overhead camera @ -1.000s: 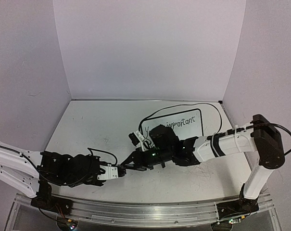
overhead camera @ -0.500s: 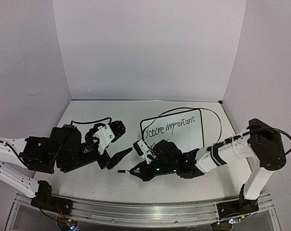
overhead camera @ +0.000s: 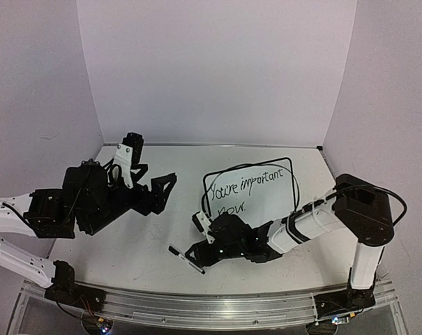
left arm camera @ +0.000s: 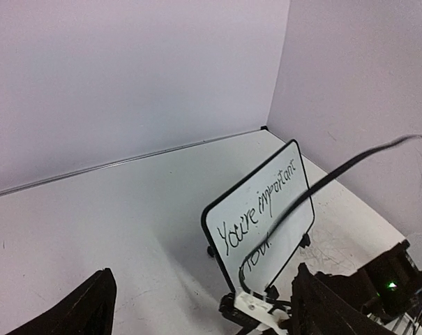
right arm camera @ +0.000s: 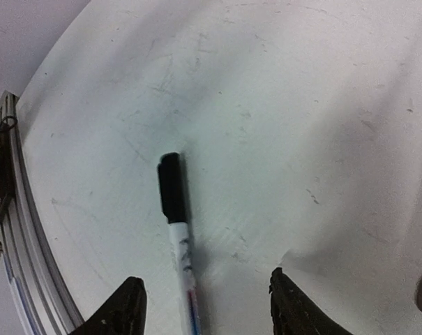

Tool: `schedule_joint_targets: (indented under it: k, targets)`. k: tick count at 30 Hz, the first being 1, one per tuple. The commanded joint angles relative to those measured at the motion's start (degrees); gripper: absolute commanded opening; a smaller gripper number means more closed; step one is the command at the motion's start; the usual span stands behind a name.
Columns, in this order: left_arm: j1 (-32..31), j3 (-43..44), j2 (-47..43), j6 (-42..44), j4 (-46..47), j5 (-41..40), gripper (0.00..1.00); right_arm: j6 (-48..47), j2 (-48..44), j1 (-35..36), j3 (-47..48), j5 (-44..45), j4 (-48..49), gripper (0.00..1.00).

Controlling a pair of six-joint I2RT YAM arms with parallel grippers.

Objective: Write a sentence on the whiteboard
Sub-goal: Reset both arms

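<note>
The sentence looks finished. The whiteboard (overhead camera: 256,187) stands propped on its small feet toward the back right of the worktop (overhead camera: 141,174), tilted back, and it reads "You're important now." in two lines of black ink.

The pen (right arm camera: 177,230) lies flat on the worktop with its black cap on, near the front and well apart from the board. The right gripper (right arm camera: 207,314) sits low over the pen's rear end with its fingers spread. The barrel lies between them, nearer one finger, and neither seems to press on it. The left gripper (overhead camera: 162,194) is raised over the left half of the worktop, its fingers wide apart with nothing in them.

I'd judge the step in hand to be letting go of the pen, so the task is almost over. The next move probably calls for the right arm to lift straight up and draw back without knocking the pen, which could roll.

The pen is close to the metal rail (overhead camera: 197,307) at the front edge, so there isn't much margin on that side. The right arm's black cable (overhead camera: 266,158) arcs across the front of the board, and a hasty pull might snag it and tip the board. The left and middle of the worktop give plenty of room to move.
</note>
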Motion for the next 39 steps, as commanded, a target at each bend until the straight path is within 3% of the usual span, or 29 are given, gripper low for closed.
schedule_joint_targets:
  k: [1, 2, 4, 10, 15, 20, 26, 39]
  targets:
    - [5.7, 2.6, -1.4, -6.3, 0.6, 3.0, 0.88, 0.0, -12.1, 0.1, -3.1, 10.9, -7.5, 0.68]
    - [6.7, 2.9, -1.1, -6.5, 0.6, 3.9, 0.88, -0.4, -15.7, 0.1, -3.4, 13.2, -10.5, 0.74]
    - [7.9, 4.0, 0.0, -5.8, 0.4, 4.8, 0.90, -1.4, -22.7, 0.1, -4.0, 17.6, -16.1, 0.96]
    - [14.2, 11.5, 1.9, -3.2, -2.6, 8.1, 0.94, -4.8, -41.2, -1.3, 2.8, 33.7, -34.7, 0.98]
    - [22.9, 21.9, 5.3, 3.7, -9.0, 8.9, 0.97, -11.7, -51.0, -5.2, 9.7, 45.8, -39.8, 0.98]
    - [32.8, 31.1, 8.1, 7.4, -14.1, 13.2, 0.99, -19.9, -56.8, -22.6, 15.0, 41.4, -39.4, 0.98]
    - [44.6, 37.4, 11.9, 5.1, -18.6, 24.1, 0.99, -21.9, -53.1, -37.3, 20.6, 30.1, -39.9, 0.98]
    - [45.2, 34.1, 6.3, 2.4, -17.8, 28.1, 0.99, -21.7, -62.5, -37.6, 16.1, 27.9, -35.9, 0.98]
